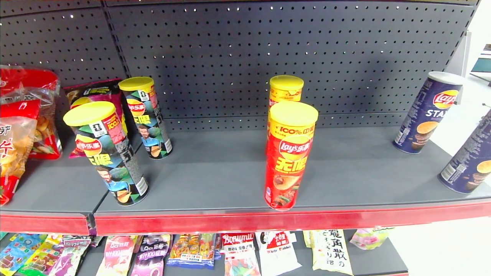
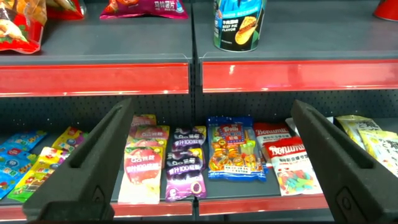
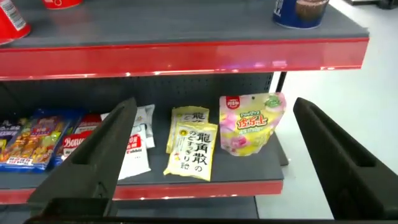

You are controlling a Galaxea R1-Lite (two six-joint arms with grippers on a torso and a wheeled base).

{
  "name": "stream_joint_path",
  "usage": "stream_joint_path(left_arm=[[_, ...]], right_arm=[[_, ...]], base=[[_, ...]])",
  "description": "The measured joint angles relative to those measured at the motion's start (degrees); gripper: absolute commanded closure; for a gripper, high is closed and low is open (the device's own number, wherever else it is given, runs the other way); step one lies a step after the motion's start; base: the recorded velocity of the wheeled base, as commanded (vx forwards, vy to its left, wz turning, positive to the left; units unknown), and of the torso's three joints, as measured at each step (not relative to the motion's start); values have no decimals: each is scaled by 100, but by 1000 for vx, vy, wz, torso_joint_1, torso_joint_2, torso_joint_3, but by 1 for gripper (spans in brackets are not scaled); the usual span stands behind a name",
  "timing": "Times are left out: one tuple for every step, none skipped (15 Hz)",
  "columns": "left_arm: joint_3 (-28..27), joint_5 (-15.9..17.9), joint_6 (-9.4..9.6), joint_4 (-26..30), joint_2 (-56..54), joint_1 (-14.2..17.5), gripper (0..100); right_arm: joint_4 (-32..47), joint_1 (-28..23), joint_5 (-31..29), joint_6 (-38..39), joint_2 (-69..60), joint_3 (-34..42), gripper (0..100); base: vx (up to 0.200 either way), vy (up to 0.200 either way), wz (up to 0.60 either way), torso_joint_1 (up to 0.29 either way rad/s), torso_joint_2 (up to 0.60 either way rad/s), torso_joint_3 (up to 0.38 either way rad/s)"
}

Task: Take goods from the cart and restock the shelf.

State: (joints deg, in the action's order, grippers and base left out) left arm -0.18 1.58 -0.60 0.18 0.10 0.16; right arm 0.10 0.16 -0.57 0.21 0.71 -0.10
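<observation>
Chip canisters stand upright on the upper shelf (image 1: 215, 172), long axes vertical and lids up. We note a red canister (image 1: 289, 153) at the front edge near the middle, with another red canister (image 1: 285, 90) directly behind it; whether the two touch we cannot tell. Two patterned canisters (image 1: 105, 153) with yellow lids stand to the left, one near the front edge and one further back. Two blue canisters (image 1: 425, 113) stand at the right end. Snack bags (image 1: 23, 126) crowd the far left, and a perforated back panel (image 1: 230, 57) closes the rear. Bare shelf lies between the groups. Flat sweet packets (image 1: 191, 251) line the lower shelf. The left tool (image 2: 211, 104) and right tool (image 3: 214, 102) face that lower shelf, both spread wide and holding nothing.
</observation>
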Motion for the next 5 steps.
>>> stream_joint_path(left_arm=[[0, 0, 0, 0, 0, 0, 0], [0, 0, 0, 0, 0, 0, 0], [0, 0, 0, 0, 0, 0, 0], [0, 0, 0, 0, 0, 0, 0], [0, 0, -2, 0, 0, 0, 0]], right_arm=[[0, -6, 4, -2, -30, 0, 0], [0, -6, 2, 0, -44, 0, 0], [1, -9, -2, 9, -50, 0, 0], [0, -9, -2, 6, -57, 0, 0], [0, -9, -2, 1, -61, 0, 0]], base=[[0, 0, 0, 0, 0, 0], [0, 0, 0, 0, 0, 0], [0, 0, 0, 0, 0, 0], [0, 0, 0, 0, 0, 0], [0, 0, 0, 0, 0, 0]])
